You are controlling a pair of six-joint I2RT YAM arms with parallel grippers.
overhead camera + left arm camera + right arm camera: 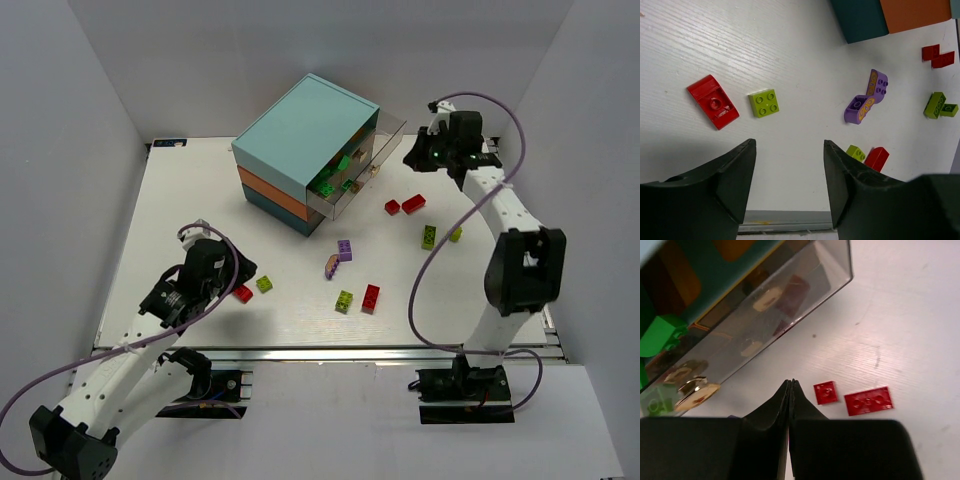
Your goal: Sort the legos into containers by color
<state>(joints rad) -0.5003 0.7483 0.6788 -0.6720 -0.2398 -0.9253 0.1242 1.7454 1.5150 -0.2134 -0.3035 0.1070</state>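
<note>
The containers are one chest [300, 125] with light teal, orange and dark teal layers. Its clear drawer [375, 170] stands pulled out, with green legos [328, 182] inside. Loose legos lie on the white table: three red [392, 207], three yellow-green [428, 237], two purple [344, 250], and a yellow-green and red pair [371, 298]. My left gripper [790, 145] hangs open and empty above the table, just short of a red lego [713, 101] and a yellow-green lego [763, 102]. My right gripper [791, 382] is shut on nothing, beside the drawer's clear wall [790, 290] and above two flat red legos [825, 392].
White walls enclose the table on three sides. The table's metal front rail [330, 352] runs just behind the left gripper. The chest's dark teal corner [860, 17] shows at the top of the left wrist view. A cable loops from the right arm [520, 260].
</note>
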